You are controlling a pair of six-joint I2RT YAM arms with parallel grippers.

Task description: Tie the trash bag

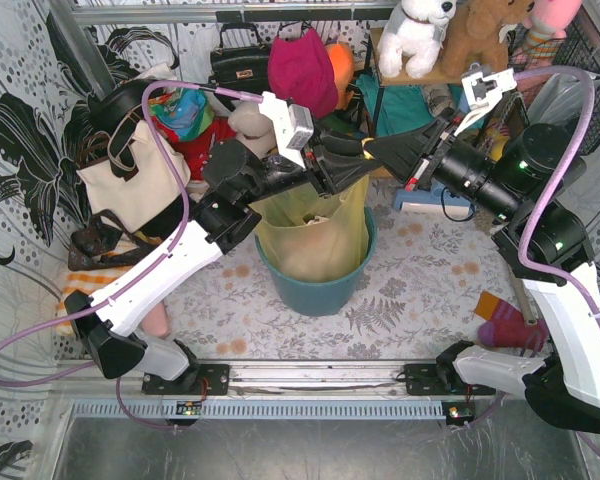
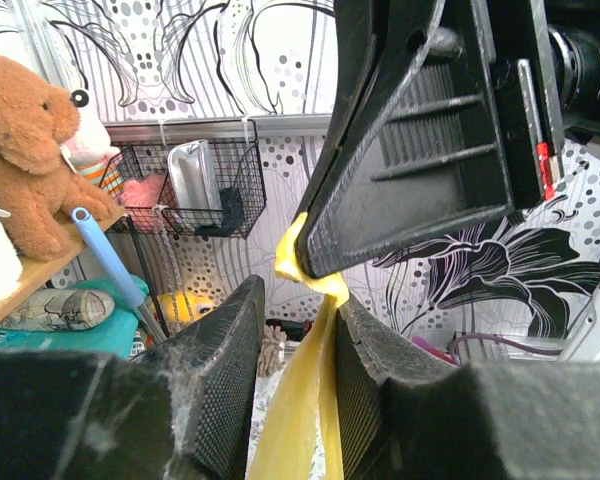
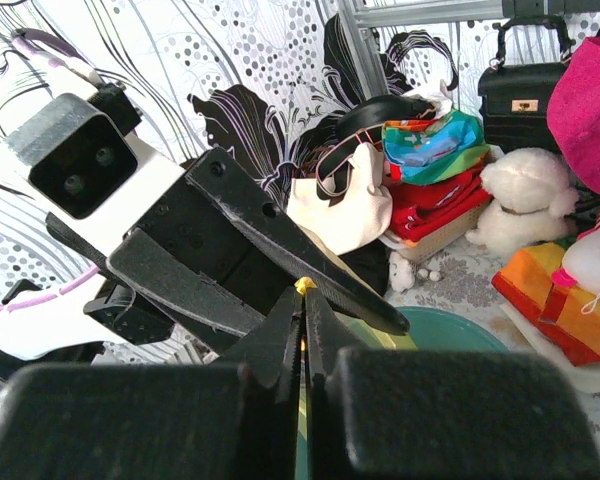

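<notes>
The yellow trash bag (image 1: pixel 315 235) sits in the round teal bin (image 1: pixel 315 292) at the table's middle, with one top end pulled up into a thin strip (image 2: pixel 305 400). My right gripper (image 1: pixel 372 150) is shut on the tip of that strip (image 3: pixel 303 287), above the bin. My left gripper (image 1: pixel 345 170) meets it from the left. Its fingers (image 2: pixel 225 350) stand apart, and the strip runs up between them, lying against the right-hand one. In the right wrist view the left gripper's two fingers (image 3: pixel 280 235) spread on either side of the pinched tip.
A cream tote bag (image 1: pixel 130 180) with dark straps leans at the left. Behind the bin are a black handbag (image 1: pixel 238 65), a pink cap (image 1: pixel 300 70) and plush toys (image 1: pixel 415 35) on a shelf. A colourful sock (image 1: pixel 502 322) lies near the right arm's base.
</notes>
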